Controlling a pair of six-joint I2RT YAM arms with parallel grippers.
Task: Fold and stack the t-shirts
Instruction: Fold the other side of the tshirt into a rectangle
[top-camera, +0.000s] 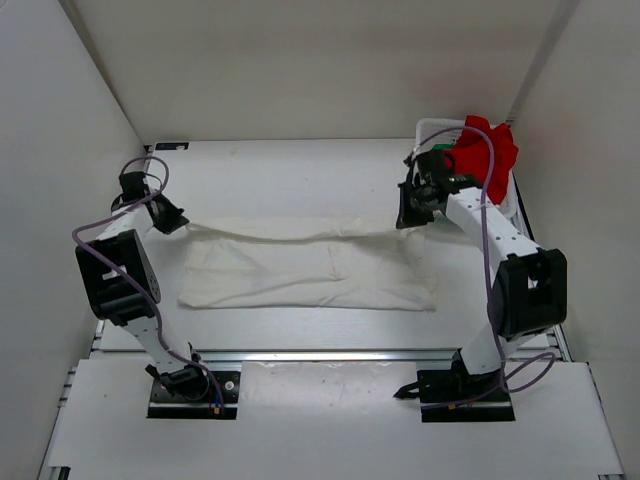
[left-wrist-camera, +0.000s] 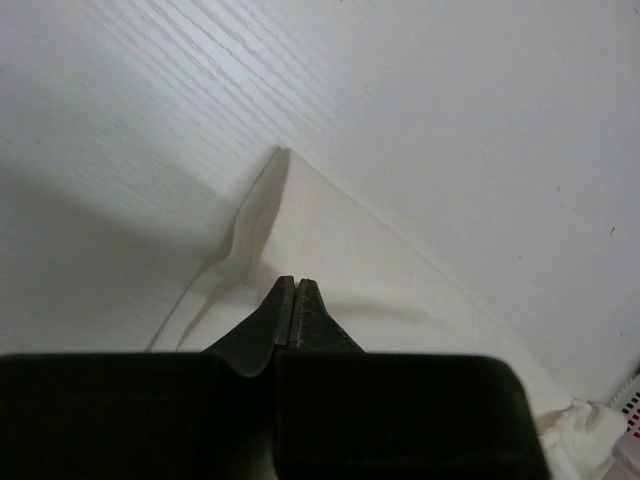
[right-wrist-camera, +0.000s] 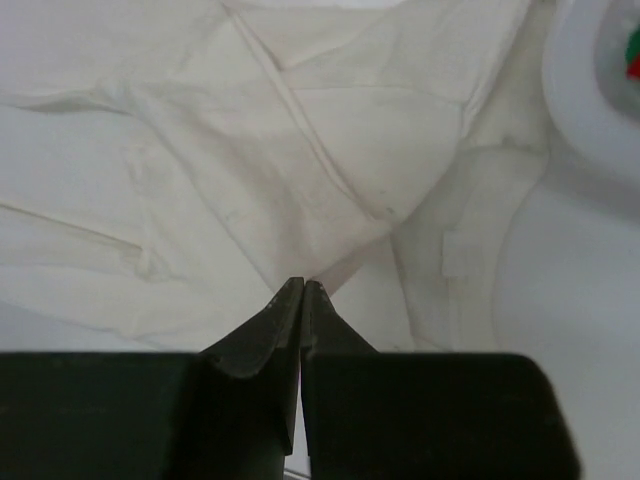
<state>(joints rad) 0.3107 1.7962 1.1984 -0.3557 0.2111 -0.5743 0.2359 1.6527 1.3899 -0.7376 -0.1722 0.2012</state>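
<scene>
**Both grippers clamped on the cream shirt's far edge, beside the basket**

Landmark: white mesh basket (top-camera: 432, 128), holding two of the shirts.

- Red t-shirt (top-camera: 485, 150): heaped in the basket, spilling over its rim on the side away from the cream shirt.
- Green t-shirt (top-camera: 438, 152): only a small patch shows, inside the basket just beside the red one. The right arm's wrist hides the rest.
- Cream-white t-shirt (top-camera: 310, 270): spread on the table (top-camera: 300, 170), left of the basket and nearer the arm bases. Its right end lies close to the basket. The edge level with the basket is drawn into a ridge between the two grippers, and the rest lies flat with soft wrinkles.
- Right gripper (top-camera: 408, 215): just beside the basket, on its left. Jaws are pressed together, pinching a peak of cream cloth that rises to the tips (right-wrist-camera: 302, 287). The basket's pale rim (right-wrist-camera: 580, 90) fills the upper right of the wrist view.
- Left gripper (top-camera: 172, 218): well apart from the basket, at the shirt's opposite end. Jaws are clenched (left-wrist-camera: 290, 285), and cloth with a tension crease runs up to the tips, so it looks nipped. A corner of the fabric (left-wrist-camera: 380, 270) lies on the table beyond.
- In the way: the right wrist and a purple cable (top-camera: 487, 210) stand in front of the basket, the cable crossing the red cloth.
</scene>
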